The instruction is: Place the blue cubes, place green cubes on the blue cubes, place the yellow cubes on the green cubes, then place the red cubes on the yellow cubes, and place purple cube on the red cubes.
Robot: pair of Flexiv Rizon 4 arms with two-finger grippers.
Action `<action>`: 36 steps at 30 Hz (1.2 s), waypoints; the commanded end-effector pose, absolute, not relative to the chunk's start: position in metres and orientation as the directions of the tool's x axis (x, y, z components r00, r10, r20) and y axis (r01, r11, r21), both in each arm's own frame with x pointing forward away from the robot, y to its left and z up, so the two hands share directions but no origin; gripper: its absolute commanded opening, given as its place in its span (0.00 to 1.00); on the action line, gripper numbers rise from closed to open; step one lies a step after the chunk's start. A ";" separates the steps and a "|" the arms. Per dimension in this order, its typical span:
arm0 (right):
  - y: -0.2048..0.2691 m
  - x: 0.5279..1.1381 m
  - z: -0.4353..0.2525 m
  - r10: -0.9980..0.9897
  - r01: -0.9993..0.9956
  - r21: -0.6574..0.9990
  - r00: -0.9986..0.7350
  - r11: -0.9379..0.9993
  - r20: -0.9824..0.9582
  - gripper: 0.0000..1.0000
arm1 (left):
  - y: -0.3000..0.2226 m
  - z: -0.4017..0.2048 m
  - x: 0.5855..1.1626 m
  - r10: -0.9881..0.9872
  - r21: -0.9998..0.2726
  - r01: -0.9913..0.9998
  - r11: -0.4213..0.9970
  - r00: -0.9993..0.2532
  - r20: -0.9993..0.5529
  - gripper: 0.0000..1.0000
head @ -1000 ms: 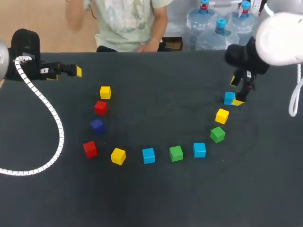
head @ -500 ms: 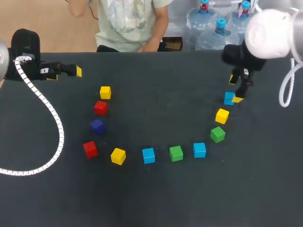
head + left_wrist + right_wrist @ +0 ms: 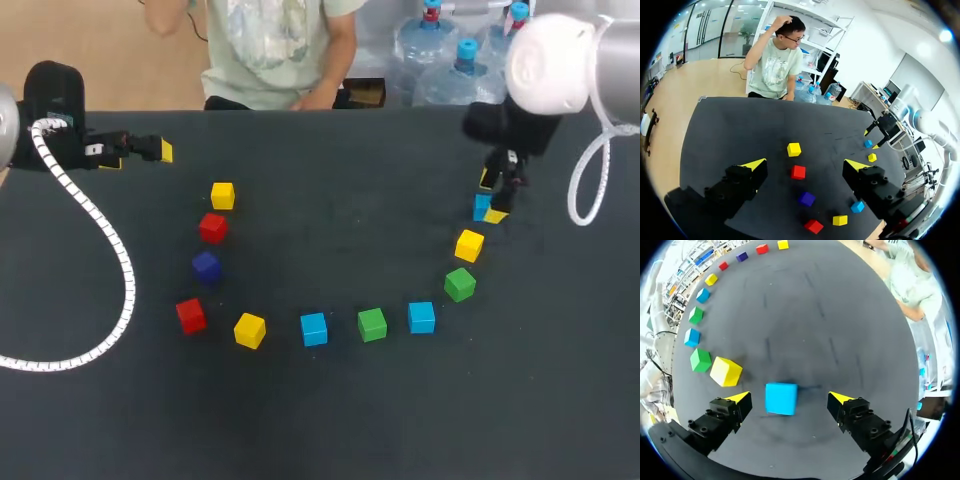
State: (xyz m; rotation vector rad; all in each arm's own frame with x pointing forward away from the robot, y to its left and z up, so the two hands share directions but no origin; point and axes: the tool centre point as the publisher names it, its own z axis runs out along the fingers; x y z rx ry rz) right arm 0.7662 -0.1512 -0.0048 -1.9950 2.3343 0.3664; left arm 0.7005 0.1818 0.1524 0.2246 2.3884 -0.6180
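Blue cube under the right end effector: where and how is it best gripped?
Probably by two opposite side faces, coming straight down. The blue cube sits flat on the table, roughly square to the open right end effector. Both faces are clear, and the yellow cube stands apart.

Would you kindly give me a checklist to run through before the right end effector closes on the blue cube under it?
1. The right end effector is open: ok.
2. The blue cube sits centred between its fingers: ok.
3. It is low enough to grip: cannot tell.
4. The yellow cube stands apart from the blue cube: ok.
5. The left end effector is far away: ok.
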 end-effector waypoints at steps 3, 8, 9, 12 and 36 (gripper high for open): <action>-0.150 0.770 0.005 -0.980 -0.984 0.121 -0.149 0.134 -0.132 1.00 | 0.183 0.151 0.700 0.001 -0.379 0.316 0.870 -0.769 -0.639 1.00; -0.146 0.762 0.000 -0.988 -0.985 0.121 -0.133 0.123 -0.078 1.00 | 0.183 0.151 0.700 0.001 -0.379 0.316 0.870 -0.769 -0.639 1.00; -0.146 0.760 -0.001 -0.988 -0.985 0.123 -0.136 0.125 -0.080 1.00 | 0.183 0.151 0.700 0.001 -0.379 0.316 0.870 -0.769 -0.639 1.00; -0.148 0.757 -0.004 -0.986 -0.982 0.128 -0.147 0.136 -0.083 1.00 | 0.183 0.151 0.700 0.001 -0.379 0.316 0.870 -0.769 -0.639 1.00; -0.142 0.758 -0.012 -0.989 -0.982 0.147 -0.129 0.117 -0.074 0.37 | 0.183 0.151 0.700 0.001 -0.379 0.316 0.870 -0.769 -0.639 1.00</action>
